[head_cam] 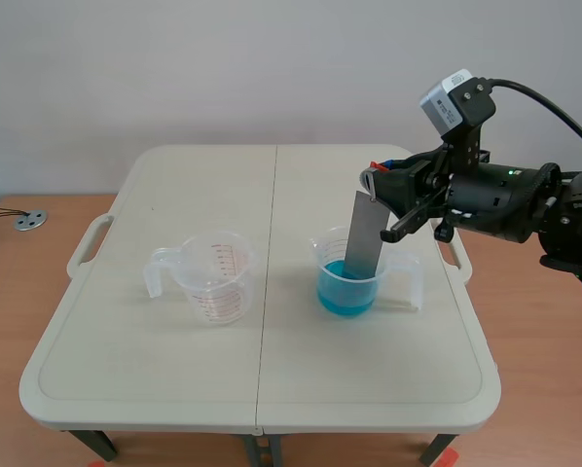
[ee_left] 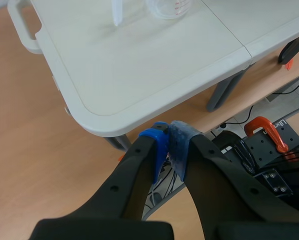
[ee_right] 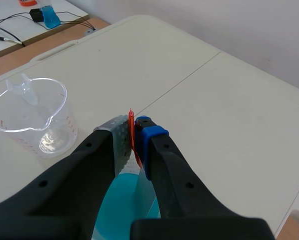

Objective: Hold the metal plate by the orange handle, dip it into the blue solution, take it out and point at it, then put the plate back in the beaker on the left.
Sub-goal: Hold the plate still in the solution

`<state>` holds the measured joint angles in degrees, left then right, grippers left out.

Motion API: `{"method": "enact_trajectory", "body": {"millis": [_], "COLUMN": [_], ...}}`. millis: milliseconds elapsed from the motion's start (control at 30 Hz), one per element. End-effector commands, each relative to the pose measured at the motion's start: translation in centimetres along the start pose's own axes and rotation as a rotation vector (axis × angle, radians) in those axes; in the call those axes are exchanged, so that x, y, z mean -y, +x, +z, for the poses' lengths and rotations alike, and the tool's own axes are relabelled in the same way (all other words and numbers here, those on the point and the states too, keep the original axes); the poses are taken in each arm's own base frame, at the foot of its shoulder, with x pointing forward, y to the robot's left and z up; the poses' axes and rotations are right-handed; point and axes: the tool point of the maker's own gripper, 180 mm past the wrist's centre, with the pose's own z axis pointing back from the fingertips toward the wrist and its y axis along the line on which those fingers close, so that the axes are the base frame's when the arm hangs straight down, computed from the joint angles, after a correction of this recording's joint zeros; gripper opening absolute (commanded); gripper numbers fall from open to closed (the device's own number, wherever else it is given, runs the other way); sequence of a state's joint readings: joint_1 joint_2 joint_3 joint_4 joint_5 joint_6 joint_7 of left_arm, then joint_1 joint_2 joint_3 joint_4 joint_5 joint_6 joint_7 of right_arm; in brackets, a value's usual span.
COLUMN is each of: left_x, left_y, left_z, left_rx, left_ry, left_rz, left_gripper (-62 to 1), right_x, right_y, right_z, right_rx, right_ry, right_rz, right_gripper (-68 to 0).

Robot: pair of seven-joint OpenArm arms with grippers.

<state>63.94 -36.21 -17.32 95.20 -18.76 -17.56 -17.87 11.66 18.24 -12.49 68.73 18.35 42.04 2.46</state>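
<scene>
Table (head_cam: 174, 389) first: a pale cream plastic top with rounded corners, a raised rim, a moulded grip at each short side and a seam down its middle. We see the right arm (head_cam: 505, 199), black and jointed, coming in from three o'clock and held above the table top.

Two clear plastic beakers with spouts, handles and printed scale marks stand well apart. Taken from the table's middle, the empty beaker (head_cam: 213, 277) is at nine o'clock and the filled beaker (head_cam: 347, 282) at three o'clock. The blue solution (head_cam: 345, 297) fills about the lower half of the second one, bright and even in colour.

The metal plate (head_cam: 364, 238) is a flat, dull grey strip, long and narrow with straight edges. It leans slightly, its top tipped toward one o'clock and its lower end down inside the filled beaker, reaching the blue liquid.

At its top we make out the orange handle (ee_right: 131, 125), a thin sliver. The right gripper (ee_right: 134, 127) pinches it between its dotted pads, one grey and one blue.

The left gripper (ee_left: 168, 131) hangs off the table's corner over brown floor, with its blue and grey pads pressed together on nothing
</scene>
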Motion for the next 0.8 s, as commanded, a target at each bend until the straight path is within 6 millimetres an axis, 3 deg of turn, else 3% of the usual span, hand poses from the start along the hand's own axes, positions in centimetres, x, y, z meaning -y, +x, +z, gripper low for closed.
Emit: {"method": "enact_trajectory", "body": {"millis": [0, 333, 767], "left_x": [0.0, 0.0, 0.0], "left_y": [0.7, 0.7, 0.7], "left_z": [-0.1, -0.1, -0.1], "left_rx": [0.029, 0.029, 0.029], "left_ry": [0.004, 0.004, 0.004], "left_rz": [0.005, 0.005, 0.005], "left_gripper": [-59.4, -59.5, -59.4], "right_x": [-0.2, -0.5, -1.2], "right_y": [-0.5, 0.7, 3.6], "right_z": [0.1, 0.1, 0.1], "right_rx": [-0.018, 0.005, 0.04], "right_ry": [0.011, 0.019, 0.031], "right_rz": [-0.001, 0.022, 0.098], "right_gripper": [-66.0, -66.0, -66.0]}}
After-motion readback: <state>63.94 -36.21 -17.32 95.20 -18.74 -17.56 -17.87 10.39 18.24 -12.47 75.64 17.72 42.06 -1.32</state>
